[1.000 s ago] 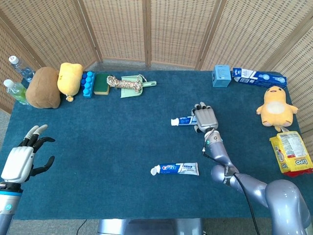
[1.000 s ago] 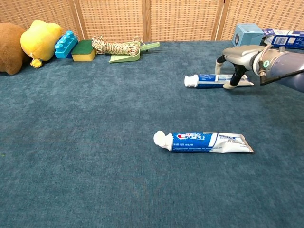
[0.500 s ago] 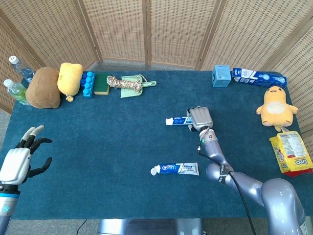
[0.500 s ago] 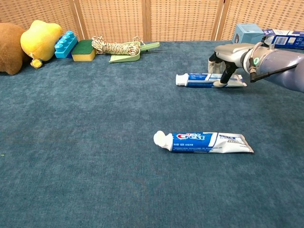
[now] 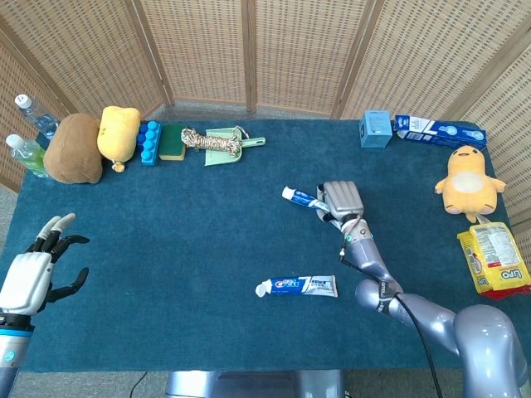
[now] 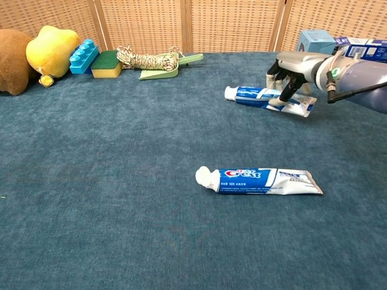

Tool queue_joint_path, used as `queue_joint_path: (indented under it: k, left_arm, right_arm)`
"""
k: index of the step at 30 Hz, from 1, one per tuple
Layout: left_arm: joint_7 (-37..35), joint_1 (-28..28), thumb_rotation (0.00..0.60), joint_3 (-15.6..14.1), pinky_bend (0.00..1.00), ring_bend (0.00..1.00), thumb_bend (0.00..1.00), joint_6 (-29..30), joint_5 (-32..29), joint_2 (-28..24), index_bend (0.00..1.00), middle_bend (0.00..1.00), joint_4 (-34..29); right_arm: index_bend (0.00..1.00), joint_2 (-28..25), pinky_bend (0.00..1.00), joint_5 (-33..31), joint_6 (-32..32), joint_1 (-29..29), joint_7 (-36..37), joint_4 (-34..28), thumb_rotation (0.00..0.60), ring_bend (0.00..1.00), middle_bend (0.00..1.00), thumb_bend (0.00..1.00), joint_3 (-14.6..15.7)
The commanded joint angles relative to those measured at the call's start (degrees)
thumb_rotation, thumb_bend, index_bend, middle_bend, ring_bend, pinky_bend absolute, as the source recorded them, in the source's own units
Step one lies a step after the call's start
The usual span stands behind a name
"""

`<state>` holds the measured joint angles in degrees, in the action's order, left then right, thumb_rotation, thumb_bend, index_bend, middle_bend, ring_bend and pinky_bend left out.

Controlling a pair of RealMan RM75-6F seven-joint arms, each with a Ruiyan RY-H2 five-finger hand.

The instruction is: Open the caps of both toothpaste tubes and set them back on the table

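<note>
This looks like a staged robot test area in a lab, not a lived-in room. A table point(image 5: 166, 249) covered in dark teal cloth is fenced from nine o'clock round to three o'clock by folding wicker screens point(image 5: 249, 50). Unrelated household props line its edges: a brown plush point(image 5: 73, 149), a yellow plush point(image 5: 118, 134), blue blocks point(image 5: 148, 142), a sponge point(image 5: 172, 142) and a rope coil point(image 5: 210, 141) towards eleven o'clock; boxes point(image 5: 415, 128), a duck toy point(image 5: 468, 180) and a snack bag point(image 5: 494, 259) towards two and three o'clock.
</note>
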<state>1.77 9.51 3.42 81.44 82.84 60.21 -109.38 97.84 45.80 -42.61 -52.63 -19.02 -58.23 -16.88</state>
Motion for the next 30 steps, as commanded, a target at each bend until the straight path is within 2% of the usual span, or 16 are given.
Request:
queue_joint_path:
  k: [1, 10, 18, 19, 30]
  left_arm:
    - [0.2, 0.2, 0.600, 0.2, 0.26, 0.05, 0.33, -0.2, 0.1, -0.1, 0.30, 0.12, -0.2]
    - [1.3, 2.5, 0.600, 1.4, 0.26, 0.12, 0.33, -2.4, 0.5, 0.3, 0.30, 0.16, -1.5]
    - [2.8, 6.8, 0.600, 3.1, 0.29, 0.13, 0.33, -7.3, -0.2, 2.1, 0.30, 0.17, -2.4]
    - [3.8, 9.1, 0.600, 3.9, 0.29, 0.13, 0.33, -9.8, -0.2, 3.4, 0.30, 0.16, -2.1]
    - [8.4, 16.7, 0.600, 6.9, 0.28, 0.13, 0.33, -17.2, -5.6, 9.2, 0.28, 0.14, -0.6]
  right_arm:
    - [0.96, -3.8, 0.78, 0.2, 2.1, 2.7, 5.9, -5.6, 0.600, 0.68, 0.74, 0.60, -1.3]
    - [0.96, -13.9, 0.79, 0.5, 5.9, 8.7, 17.7, -20.4, 0.600, 0.70, 0.76, 0.60, -3.5]
    - [0.96, -20.3, 0.80, 3.4, 6.3, 12.8, 24.0, -31.4, 0.600, 0.71, 0.76, 0.60, -3.1]
    - [0.96, -21.6, 0.80, 3.9, 6.3, 14.0, 25.9, -34.8, 0.600, 0.71, 0.76, 0.60, -3.2]
    - [0.95, -25.6, 0.81, 9.1, 3.3, 17.5, 30.3, -44.0, 0.600, 0.72, 0.77, 0.60, -1.3]
